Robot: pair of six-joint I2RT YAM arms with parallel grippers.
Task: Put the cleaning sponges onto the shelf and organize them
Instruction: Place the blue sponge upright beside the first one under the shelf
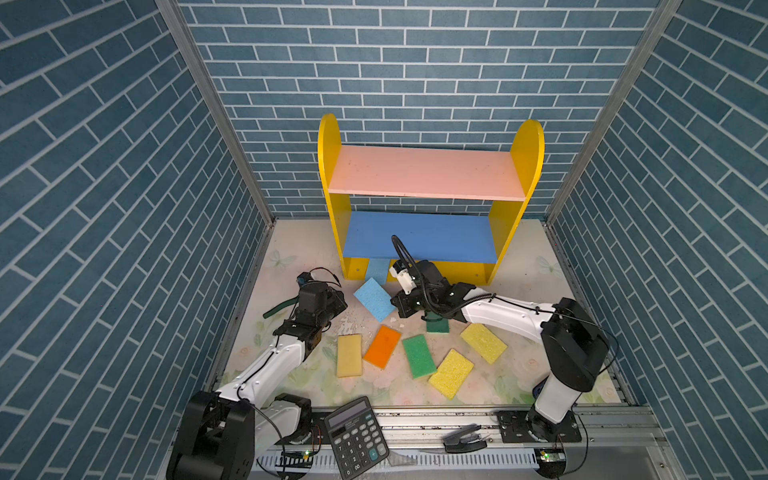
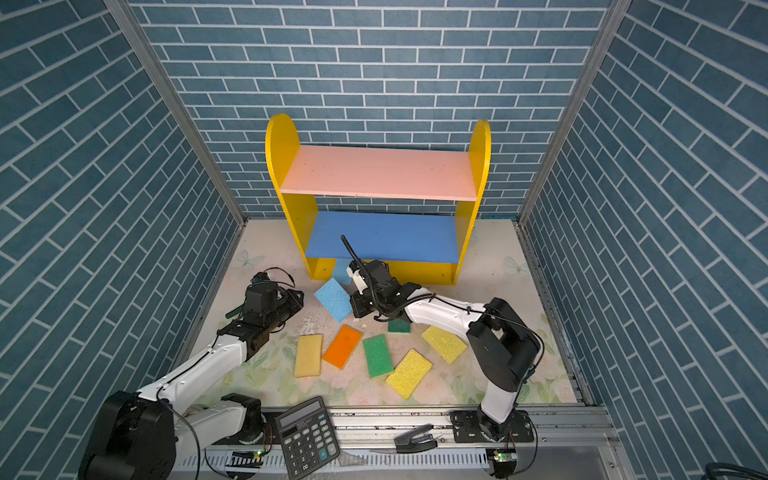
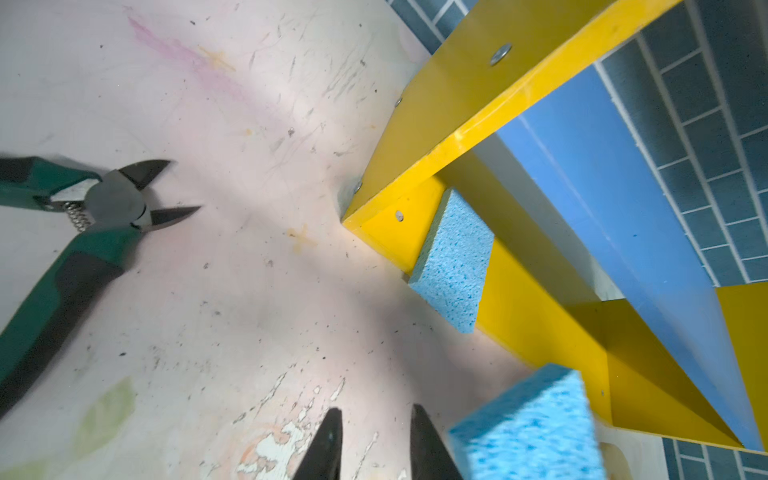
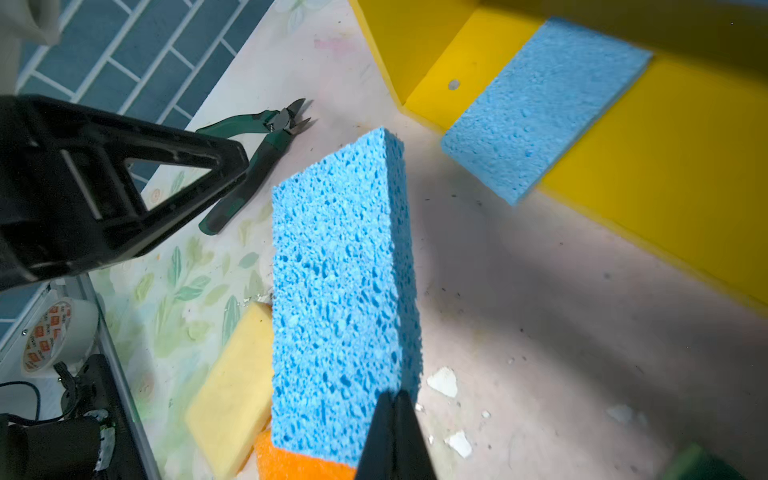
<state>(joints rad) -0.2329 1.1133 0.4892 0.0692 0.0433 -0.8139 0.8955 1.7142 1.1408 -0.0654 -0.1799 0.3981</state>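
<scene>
My right gripper is shut on the edge of a light blue sponge, which hangs tilted just in front of the shelf. A second light blue sponge leans on the shelf's yellow base. On the mat lie pale yellow, orange, green, dark green and two yellow sponges. My left gripper hovers left of the held sponge, slightly open and holding nothing.
Green-handled cutters lie on the mat near the left wall. A black calculator and a black hand tool rest on the front rail. A tape roll sits outside the mat. Brick walls enclose three sides.
</scene>
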